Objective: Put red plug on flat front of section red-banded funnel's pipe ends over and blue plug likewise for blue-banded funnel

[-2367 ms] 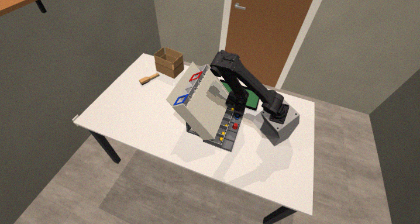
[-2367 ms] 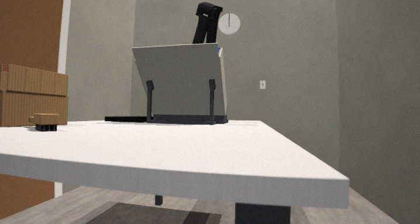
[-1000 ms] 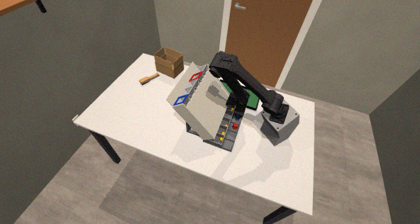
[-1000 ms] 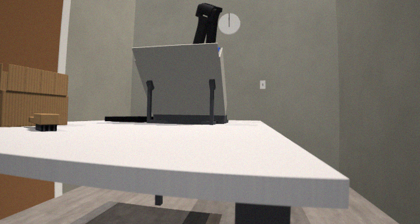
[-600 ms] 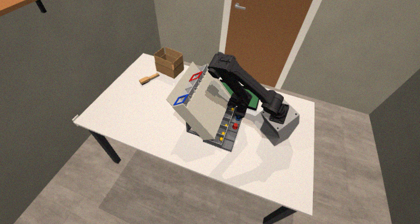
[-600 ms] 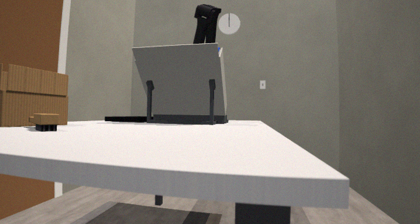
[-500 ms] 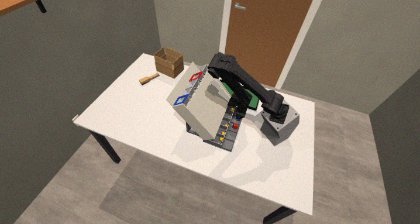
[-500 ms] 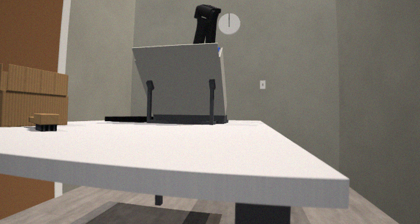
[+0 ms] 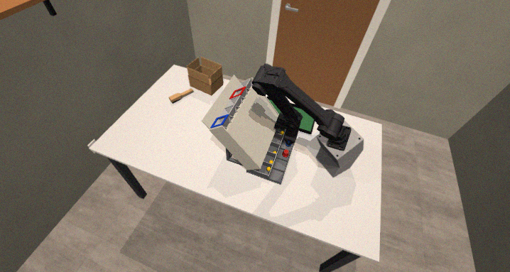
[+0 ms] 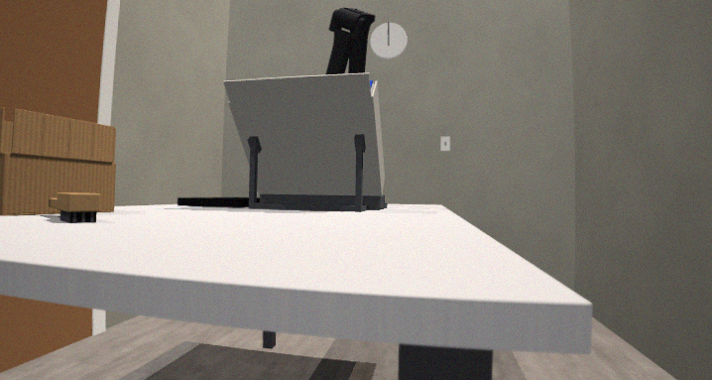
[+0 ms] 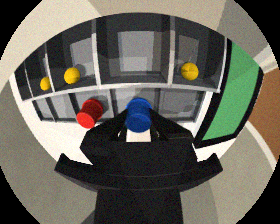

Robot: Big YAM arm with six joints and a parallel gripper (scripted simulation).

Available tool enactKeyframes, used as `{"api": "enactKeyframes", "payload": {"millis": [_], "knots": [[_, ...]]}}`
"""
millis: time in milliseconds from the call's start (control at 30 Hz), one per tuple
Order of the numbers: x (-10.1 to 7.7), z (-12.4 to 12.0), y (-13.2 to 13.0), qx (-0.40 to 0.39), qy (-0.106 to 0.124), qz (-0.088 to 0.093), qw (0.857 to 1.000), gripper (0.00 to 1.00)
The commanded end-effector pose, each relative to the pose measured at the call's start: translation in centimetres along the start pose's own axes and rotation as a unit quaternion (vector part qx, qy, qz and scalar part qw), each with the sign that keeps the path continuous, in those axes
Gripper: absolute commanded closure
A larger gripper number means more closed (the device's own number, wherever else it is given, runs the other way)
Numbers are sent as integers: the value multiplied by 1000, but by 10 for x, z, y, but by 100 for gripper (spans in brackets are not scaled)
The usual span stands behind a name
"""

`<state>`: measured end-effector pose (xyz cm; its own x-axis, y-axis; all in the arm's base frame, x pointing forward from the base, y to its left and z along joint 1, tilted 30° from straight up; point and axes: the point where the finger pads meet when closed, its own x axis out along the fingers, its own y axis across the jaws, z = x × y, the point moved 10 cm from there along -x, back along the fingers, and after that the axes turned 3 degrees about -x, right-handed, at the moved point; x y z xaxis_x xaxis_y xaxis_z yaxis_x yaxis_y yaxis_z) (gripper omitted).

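My gripper is shut on the blue plug and holds it over the flat front part of the dark sectioned tray; it also shows in the top view. The red plug stands on the front part one section to the left, also seen in the top view. Yellow marbles lie in the back parts of four sections. The tilted grey cover carries the red-banded funnel and the blue-banded funnel at its top.
A green pad lies beside the tray near the arm's base. A cardboard box and a wooden brush stand at the table's far corner. In the exterior view the cover's back hides the tray.
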<state>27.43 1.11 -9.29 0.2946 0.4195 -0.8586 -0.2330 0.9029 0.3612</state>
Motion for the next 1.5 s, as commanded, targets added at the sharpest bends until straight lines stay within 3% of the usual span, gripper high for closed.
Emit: {"api": "enactKeyframes", "payload": {"millis": [0,567,1067,1467], "knots": [[4,-2,4,-2,13,6,1000,100],[9,-6,8,1,-2,0,1000,100],[9,-12,8,-2,14,4,1000,100],[10,-17,10,-2,13,5,1000,100]]}}
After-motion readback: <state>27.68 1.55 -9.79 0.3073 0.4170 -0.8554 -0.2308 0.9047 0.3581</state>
